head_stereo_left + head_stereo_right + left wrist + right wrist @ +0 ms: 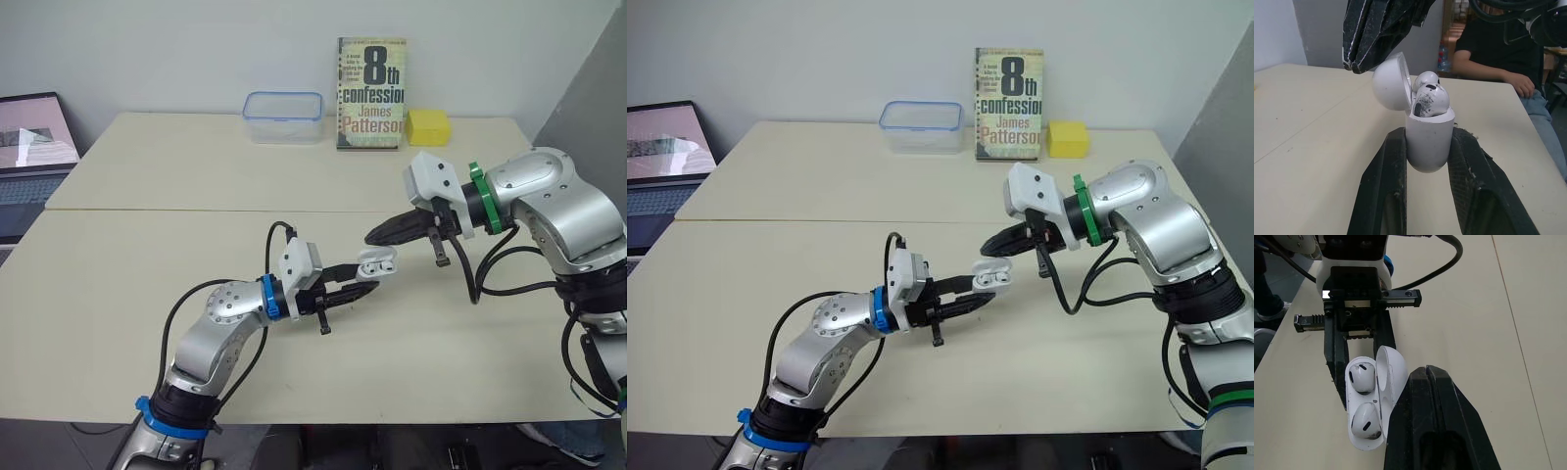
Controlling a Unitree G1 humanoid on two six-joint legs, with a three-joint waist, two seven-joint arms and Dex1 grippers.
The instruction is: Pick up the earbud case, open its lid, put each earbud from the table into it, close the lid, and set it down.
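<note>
Above the tabletop (147, 323), well in front of the book (370, 93), the left end effector (362, 278) clamps the case (1429, 142) by its lower body. The right end effector (377, 236), pinched together and empty, sits against the open lid (1391, 83). Both earbuds (1431, 99) are seated. The case looks light, hard and slippery, so push the lid's back gently.

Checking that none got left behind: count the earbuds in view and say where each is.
2. One earbud and the other earbud sit side by side in the open earbud case, which the left end effector holds above the table. No more seem hidden.
</note>
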